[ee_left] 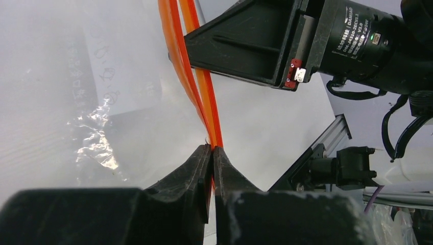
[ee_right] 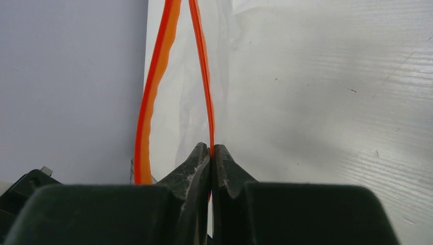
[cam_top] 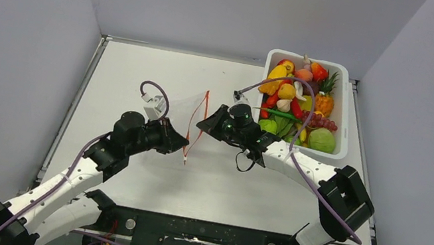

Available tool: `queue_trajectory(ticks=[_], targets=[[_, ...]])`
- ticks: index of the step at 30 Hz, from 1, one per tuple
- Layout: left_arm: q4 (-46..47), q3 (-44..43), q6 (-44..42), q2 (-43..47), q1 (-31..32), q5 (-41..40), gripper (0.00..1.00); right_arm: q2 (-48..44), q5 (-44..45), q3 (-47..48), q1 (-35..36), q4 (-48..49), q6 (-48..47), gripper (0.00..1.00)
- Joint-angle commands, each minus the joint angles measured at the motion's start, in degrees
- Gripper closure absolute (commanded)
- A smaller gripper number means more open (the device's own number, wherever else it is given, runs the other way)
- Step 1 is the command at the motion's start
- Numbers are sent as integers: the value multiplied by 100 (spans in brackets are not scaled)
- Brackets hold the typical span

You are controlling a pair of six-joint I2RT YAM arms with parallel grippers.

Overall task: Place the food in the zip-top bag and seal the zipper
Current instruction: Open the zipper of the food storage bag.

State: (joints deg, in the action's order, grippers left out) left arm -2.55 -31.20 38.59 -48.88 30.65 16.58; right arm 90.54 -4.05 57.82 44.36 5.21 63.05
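Orange zipper (ee_right: 153,87) is pinched by my left tool (ee_left: 212,150) and my right tool (ee_right: 211,149), both clamped tight; the zip-top bag (ee_left: 117,117) stretches between them, food (cam_top: 285,92) lying in the white tub (cam_top: 345,128).

A robotics lab test cell: plain grey walls (cam_top: 15,26) box in a white table (cam_top: 136,68) bearing a tub (cam_top: 346,118) of toy food (cam_top: 322,140), two cabled robot arms (cam_top: 81,169) bolted at its edge.

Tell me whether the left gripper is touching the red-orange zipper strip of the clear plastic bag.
Touching. The left wrist view shows the left gripper shut on the thin red-orange zipper strip, which vanishes between its black fingertips.
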Motion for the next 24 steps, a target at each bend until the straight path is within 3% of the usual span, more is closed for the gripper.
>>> queue_trajectory(ticks=[1, 5, 13, 24], targets=[[-18, -188, 52, 277, 15, -417, 89, -200, 129, 321, 57, 179, -401, 100], [-96, -411, 32, 358, 10, -578, 71, -381, 129, 433, 113, 99, -907, 100], [455, -956, 212, 86, 10, -117, 47, -574, 576, 1050, 397, -680, -1820, 100], [63, -1202, -428, -352, 2, -409, 42, -872, 762, 1334, 560, -885, -1875, 100]])
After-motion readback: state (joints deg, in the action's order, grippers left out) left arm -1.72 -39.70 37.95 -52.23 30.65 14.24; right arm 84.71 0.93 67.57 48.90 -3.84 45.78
